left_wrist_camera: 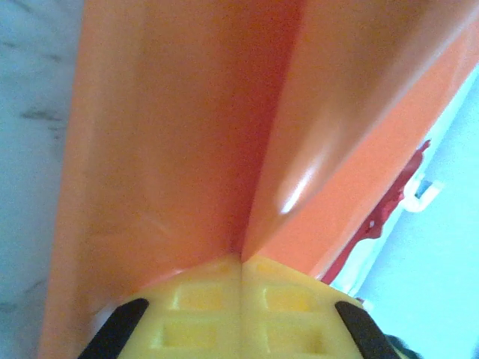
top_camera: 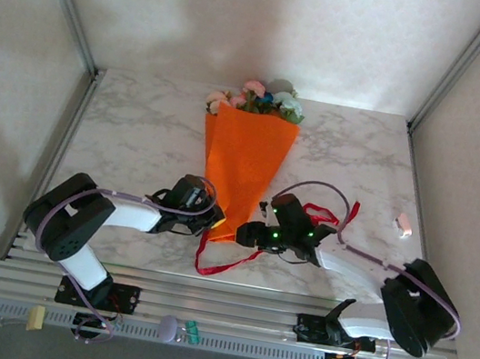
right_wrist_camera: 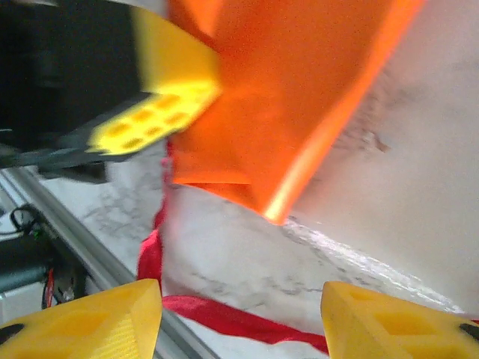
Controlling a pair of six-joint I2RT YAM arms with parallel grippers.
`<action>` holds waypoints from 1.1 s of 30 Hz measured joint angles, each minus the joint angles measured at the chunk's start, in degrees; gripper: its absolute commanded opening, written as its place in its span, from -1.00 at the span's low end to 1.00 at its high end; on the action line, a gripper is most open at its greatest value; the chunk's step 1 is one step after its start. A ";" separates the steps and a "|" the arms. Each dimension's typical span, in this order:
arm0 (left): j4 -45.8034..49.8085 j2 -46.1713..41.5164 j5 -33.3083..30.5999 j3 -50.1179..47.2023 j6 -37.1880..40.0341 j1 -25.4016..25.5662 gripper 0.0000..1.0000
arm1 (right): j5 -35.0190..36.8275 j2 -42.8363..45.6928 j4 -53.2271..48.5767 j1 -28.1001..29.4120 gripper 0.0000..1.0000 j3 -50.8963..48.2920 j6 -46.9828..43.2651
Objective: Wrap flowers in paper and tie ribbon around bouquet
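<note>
Slim orange paper-cone bouquet [top_camera: 244, 157] is clamped in left gripper [left_wrist_camera: 241, 262] jaws; right gripper [right_wrist_camera: 239, 299] jaws are spread wide over thin red ribbon [top_camera: 225, 267].

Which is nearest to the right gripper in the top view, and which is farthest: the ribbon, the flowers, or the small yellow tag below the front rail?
1. ribbon: it runs just beside the right gripper, on the near side.
2. flowers: at the far end, around the middle.
3. small yellow tag: at the near left corner.
</note>
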State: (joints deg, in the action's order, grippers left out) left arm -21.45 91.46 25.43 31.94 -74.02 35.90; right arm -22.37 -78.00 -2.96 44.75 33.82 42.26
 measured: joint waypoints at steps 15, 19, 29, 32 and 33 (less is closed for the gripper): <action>-3.06 -2.45 -2.56 -4.26 -4.50 -0.02 -1.00 | -2.56 -12.57 18.99 -1.88 0.13 -0.85 13.29; -3.63 -2.45 -2.73 -5.22 -4.90 -0.09 -1.00 | -3.34 -14.25 21.64 -1.92 0.05 -0.59 14.51; -6.60 -2.45 -2.99 -7.76 -5.75 -0.13 -1.00 | -5.29 -17.64 28.11 -2.14 -0.03 -0.46 18.23; -7.48 -2.45 -2.99 -8.33 -5.75 -0.17 -1.00 | -5.68 -18.97 30.25 -2.12 -0.09 -0.28 19.15; -7.78 -2.45 -3.02 -8.55 -5.77 -0.17 -1.00 | -5.95 -19.41 30.69 -2.12 -0.12 -0.07 19.39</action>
State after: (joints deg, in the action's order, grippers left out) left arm -29.23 89.01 22.41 23.40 -79.79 35.73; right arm -28.32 -97.41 27.73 42.63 33.76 61.65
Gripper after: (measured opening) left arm 0.043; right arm 0.459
